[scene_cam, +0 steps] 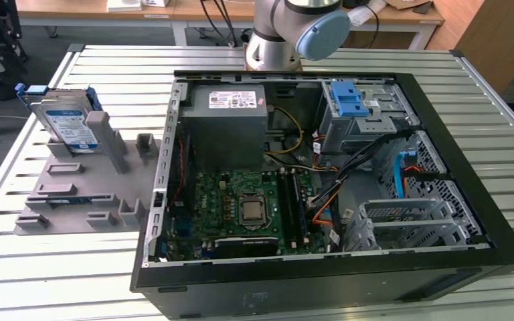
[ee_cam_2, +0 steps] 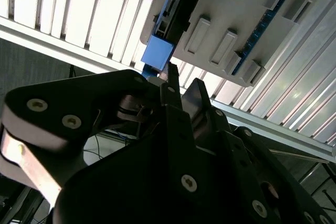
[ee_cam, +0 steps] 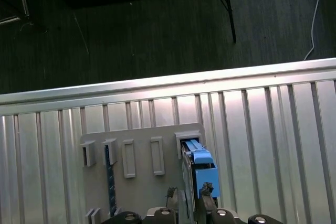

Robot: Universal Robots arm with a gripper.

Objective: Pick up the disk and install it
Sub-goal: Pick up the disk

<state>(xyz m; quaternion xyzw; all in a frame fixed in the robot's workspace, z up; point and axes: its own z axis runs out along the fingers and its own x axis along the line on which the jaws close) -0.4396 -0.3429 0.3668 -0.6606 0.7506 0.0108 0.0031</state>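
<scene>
The disk (scene_cam: 67, 124) stands on edge in a slot of the grey holder plate (scene_cam: 78, 194) at the exterior view's left; it is silver with a blue-and-white label and a blue rail frame. In the first wrist view it shows edge-on, the disk (ee_cam: 198, 167) with its blue rail uppermost, and my gripper (ee_cam: 189, 195) hovers over it, open, one fingertip to each side and nothing held. In the second wrist view the black gripper (ee_cam_2: 184, 80) points at the disk's blue end tab (ee_cam_2: 157, 52).
An open computer case (scene_cam: 471, 167) lies on the slatted metal table (scene_cam: 61, 281), with motherboard, grey power supply (scene_cam: 230, 127) and a drive cage with a blue latch (scene_cam: 353, 100). The arm's base (scene_cam: 280, 40) stands behind it. The table edge (ee_cam: 157, 85) runs beside the holder plate (ee_cam: 142, 182).
</scene>
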